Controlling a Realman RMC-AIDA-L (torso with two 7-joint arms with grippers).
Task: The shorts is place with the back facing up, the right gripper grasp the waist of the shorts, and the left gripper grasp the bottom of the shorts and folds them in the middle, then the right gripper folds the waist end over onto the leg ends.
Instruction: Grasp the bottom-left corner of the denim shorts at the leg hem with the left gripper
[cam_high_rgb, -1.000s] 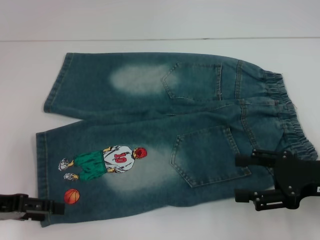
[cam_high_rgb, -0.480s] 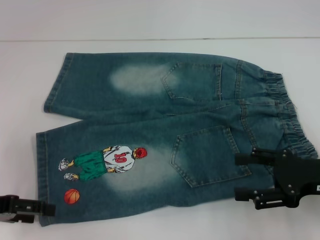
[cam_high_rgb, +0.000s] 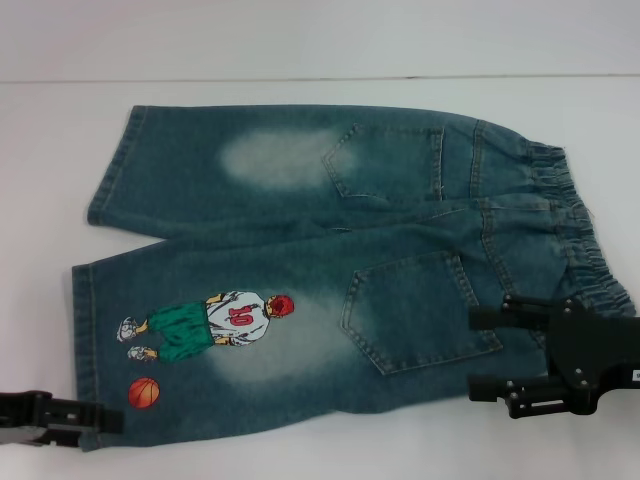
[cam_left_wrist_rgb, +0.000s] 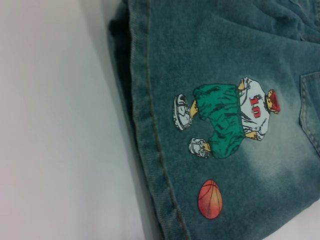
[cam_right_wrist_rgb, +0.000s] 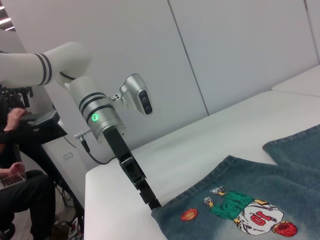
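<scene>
The shorts (cam_high_rgb: 300, 230) lie flat, back up, with two pockets showing. The ruched waist (cam_high_rgb: 575, 230) is at the right. The bottom of the shorts, its two leg ends (cam_high_rgb: 82, 330), is at the left. The near leg carries the embroidered player (cam_left_wrist_rgb: 225, 120) and an orange ball (cam_left_wrist_rgb: 210, 199). My left gripper (cam_high_rgb: 115, 420) reaches the near corner of that leg's hem; the right wrist view shows its slim tip (cam_right_wrist_rgb: 152, 202) touching the hem corner. My right gripper (cam_high_rgb: 485, 352) is open, over the near edge just short of the waist.
The shorts rest on a white table (cam_high_rgb: 320, 90) whose far edge runs across the top of the head view. In the right wrist view a seated person (cam_right_wrist_rgb: 17, 175) is beyond the table's left end, behind my white left arm (cam_right_wrist_rgb: 95, 115).
My left gripper has dropped slightly and shifted a little along the near hem corner. The right gripper and the shorts have not moved.
</scene>
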